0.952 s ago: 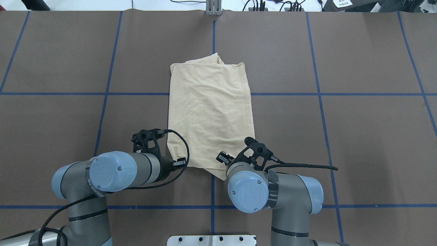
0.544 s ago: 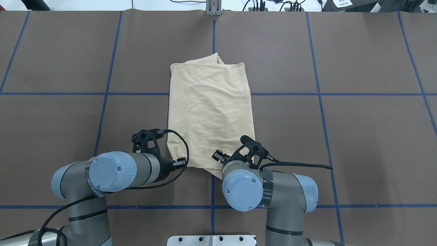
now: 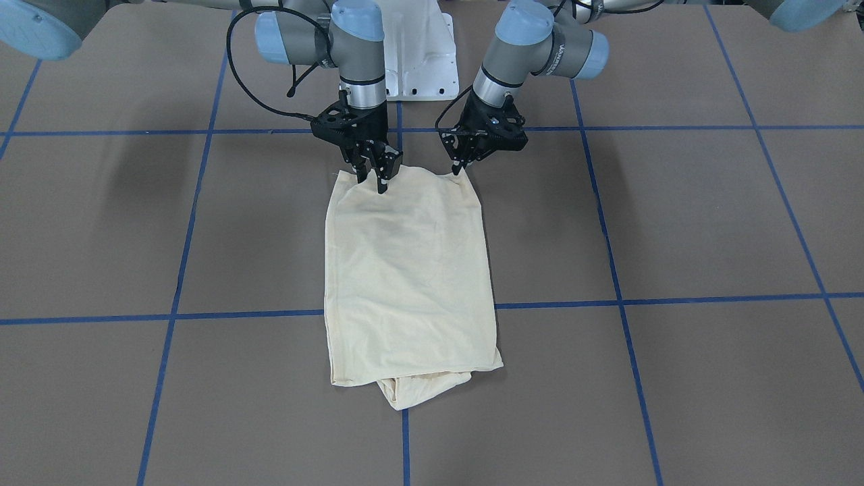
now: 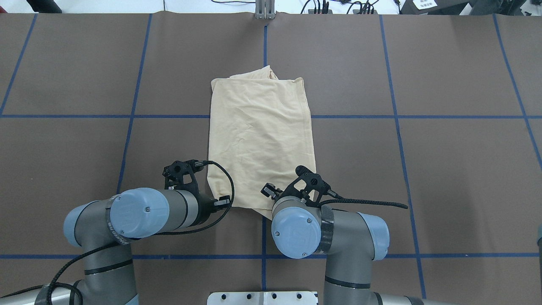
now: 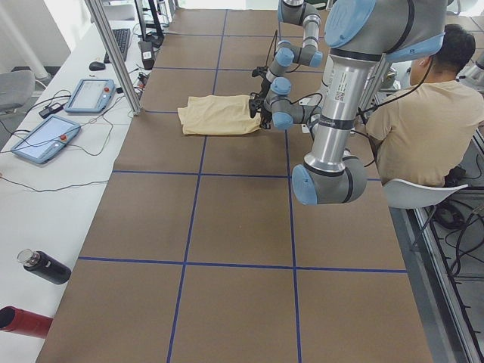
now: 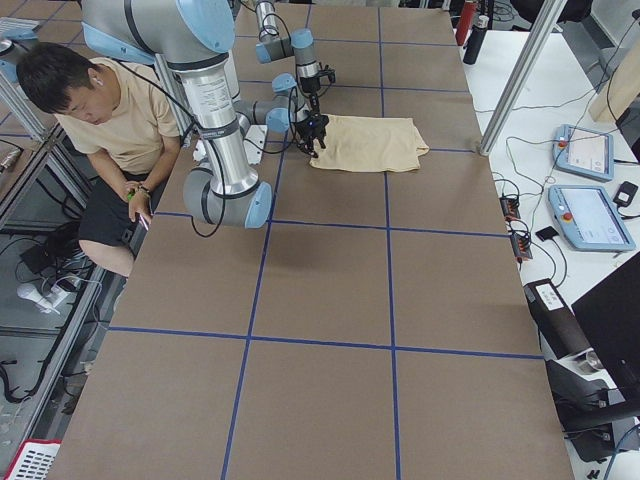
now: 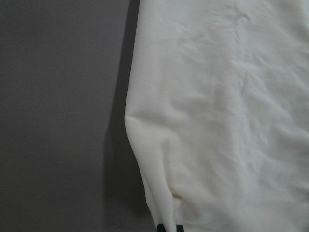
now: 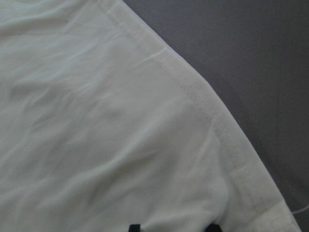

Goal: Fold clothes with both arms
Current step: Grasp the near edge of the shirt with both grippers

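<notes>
The cream-yellow shirt (image 3: 405,270) lies folded into a long rectangle mid-table, plain side up; its print and tag are hidden. It also shows in the overhead view (image 4: 260,135). A bunched bit pokes out at its far end (image 4: 262,73). My left gripper (image 3: 462,167) is shut on the shirt's near left corner; the left wrist view shows its tips (image 7: 170,227) pinched on cloth (image 7: 217,121). My right gripper (image 3: 374,179) is open, fingers down on the near right corner; the right wrist view shows its tips (image 8: 174,227) apart over the hem (image 8: 193,96).
The table is brown with blue tape lines (image 4: 264,254). The white pedestal base (image 3: 418,40) stands behind the arms. A seated person (image 5: 423,128) is at the robot's side. Tablets (image 5: 45,140), bottles (image 5: 45,266) and a metal post (image 5: 113,53) line the far edge.
My right arm has slid left and a little away from the robot, bringing its gripper over the shirt's near right corner. The left arm and the shirt have not moved.
</notes>
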{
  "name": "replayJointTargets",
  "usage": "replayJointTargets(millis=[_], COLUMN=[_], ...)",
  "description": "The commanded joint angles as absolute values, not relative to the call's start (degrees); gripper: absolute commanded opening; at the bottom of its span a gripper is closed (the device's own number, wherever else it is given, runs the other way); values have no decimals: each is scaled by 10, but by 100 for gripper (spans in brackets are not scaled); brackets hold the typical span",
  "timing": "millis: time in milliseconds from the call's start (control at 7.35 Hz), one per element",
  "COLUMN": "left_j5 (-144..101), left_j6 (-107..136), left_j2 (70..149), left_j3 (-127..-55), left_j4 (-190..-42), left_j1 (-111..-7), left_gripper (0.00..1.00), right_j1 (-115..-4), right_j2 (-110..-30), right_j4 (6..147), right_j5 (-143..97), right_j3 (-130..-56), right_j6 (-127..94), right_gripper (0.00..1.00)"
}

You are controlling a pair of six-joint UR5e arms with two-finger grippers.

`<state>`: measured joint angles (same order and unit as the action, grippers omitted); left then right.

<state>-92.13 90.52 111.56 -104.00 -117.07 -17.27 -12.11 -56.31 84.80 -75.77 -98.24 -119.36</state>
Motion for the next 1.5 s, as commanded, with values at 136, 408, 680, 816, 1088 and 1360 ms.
replayJointTargets(millis=[136, 408, 680, 816, 1088, 1360], left_j5=[-921, -922, -922, -922, -925, -928], left_j6=[906, 906, 906, 906, 905, 909], left_j2=[1116, 1116, 1118, 1118, 1110, 1111], left_j3=[-1042, -1042, -1043, -1047, -1092, -1182], left_j4=[-1171, -1171, -1171, -1171, -1169, -1114], left_j1=[-172, -172, -172, -172, -172, -162], left_gripper=[0, 0, 0, 0, 0, 0], right_j1=[-123, -128, -135, -136, -138, -94], right_j2=[-562, -561, -561, -562, -595, -623], right_j4=[850, 849, 848, 848, 850, 948], right_j5=[-758, -758, -758, -758, -760, -759], right_j3=[-982, -982, -985, -989, -1064, -1208], right_j6=[-1201, -1201, -1198, -1197, -1194, -1201], right_gripper=[0, 0, 0, 0, 0, 0])
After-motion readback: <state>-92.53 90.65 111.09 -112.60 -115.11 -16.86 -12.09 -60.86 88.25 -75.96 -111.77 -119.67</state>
